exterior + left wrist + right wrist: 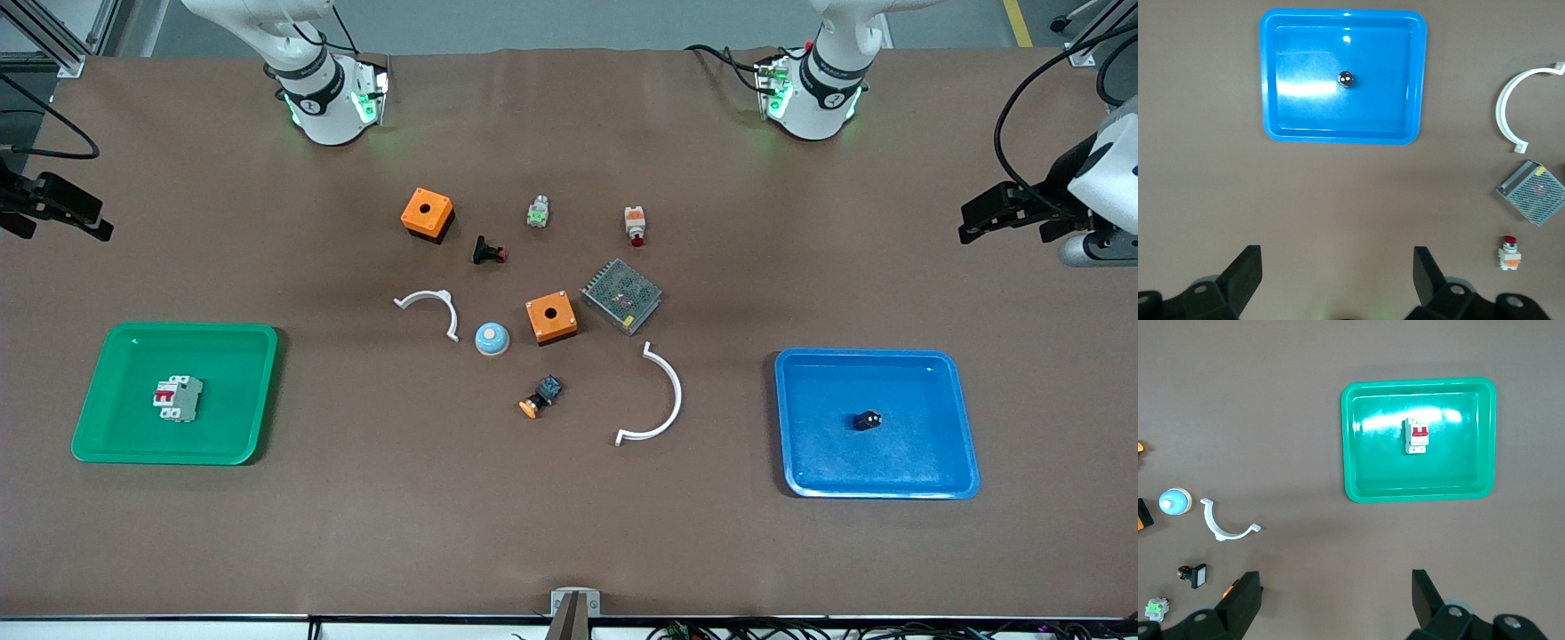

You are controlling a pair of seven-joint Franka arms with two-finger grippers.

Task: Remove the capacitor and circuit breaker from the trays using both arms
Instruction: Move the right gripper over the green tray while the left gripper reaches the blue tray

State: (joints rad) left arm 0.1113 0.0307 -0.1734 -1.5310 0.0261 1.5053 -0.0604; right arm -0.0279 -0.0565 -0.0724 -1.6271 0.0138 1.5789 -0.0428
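The capacitor is kept in the blue tray and the circuit breaker in the green tray, each at its own arm's end. The left gripper and right gripper are held high over bare table with fingers spread and empty, apparently so each tray is surveyed before descent.

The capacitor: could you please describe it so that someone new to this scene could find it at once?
Find the blue tray at the left arm's end of the table. The capacitor lies alone in it, near the middle. It is a tiny black stubby cylinder with pale dots on one end, the smallest thing in view, unlike the larger buttons mid-table.
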